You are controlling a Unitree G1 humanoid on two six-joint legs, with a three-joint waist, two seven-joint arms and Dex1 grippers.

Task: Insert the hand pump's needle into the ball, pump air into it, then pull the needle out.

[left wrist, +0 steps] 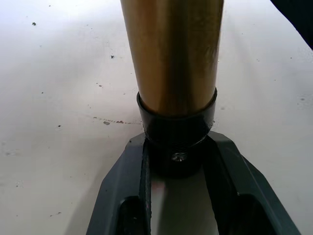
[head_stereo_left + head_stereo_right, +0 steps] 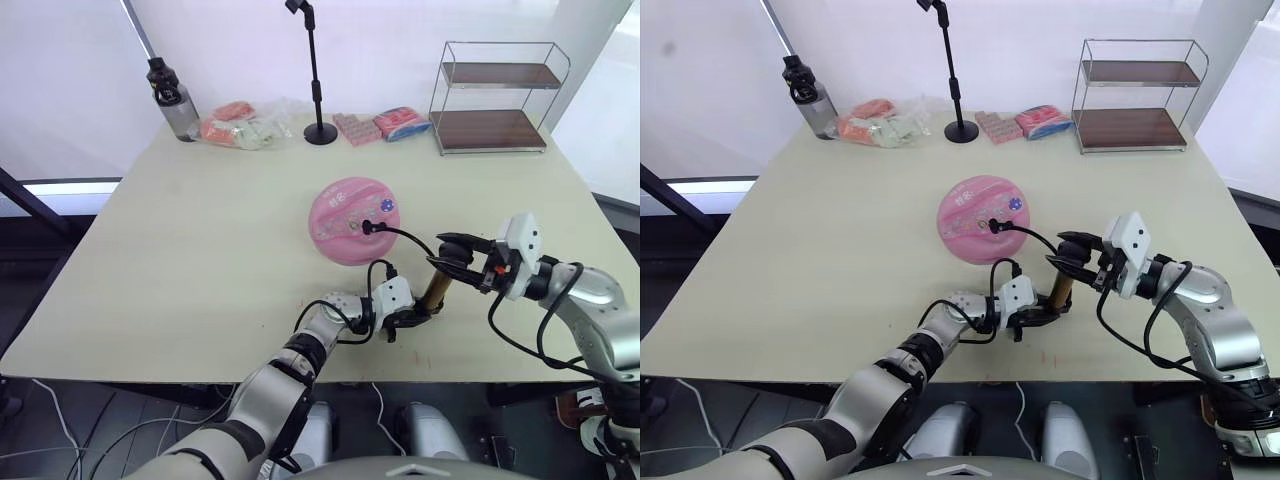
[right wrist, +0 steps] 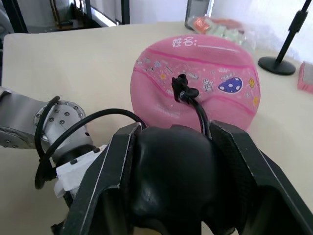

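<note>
Nearest the front edge of the table (image 2: pixel 180 250), the left gripper (image 2: pixel 408 318) clamps the black lower end cap of the pump (image 2: pixel 436 288). In the left wrist view its two dark, smooth fingers (image 1: pixel 128 196) press on either side of the cap, which carries a small screw, and the cap sits on or just above the tabletop. The pump is a slim cylinder of polished gold-bronze metal. Its long axis rises steeply from the cap, tilted up toward the robot's right.

At the pump's upper end, the right gripper (image 2: pixel 456 258) is closed around the rounded black handle (image 3: pixel 168 181), one matte black finger (image 3: pixel 105 181) on each side.

A thin black hose (image 2: pixel 408 236) curves from the pump to the ball (image 2: pixel 354 220). The ball is pink rubber, flattened and slightly dented, with darker seams and small coloured stickers. It lies at the middle of the table, just beyond the grippers. The hose's black fitting (image 3: pixel 180 89) stands seated in the ball's top; the needle itself is hidden.

The tabletop is pale beige, matte, with faint specks. Along its far edge stand a silver bottle (image 2: pixel 172 100), a clear bag of packets (image 2: pixel 245 126), a black stand (image 2: pixel 317 85), pink packets (image 2: pixel 382 125) and a two-tier wire shelf (image 2: pixel 495 95) with brown boards. Behind them is a white wall.
</note>
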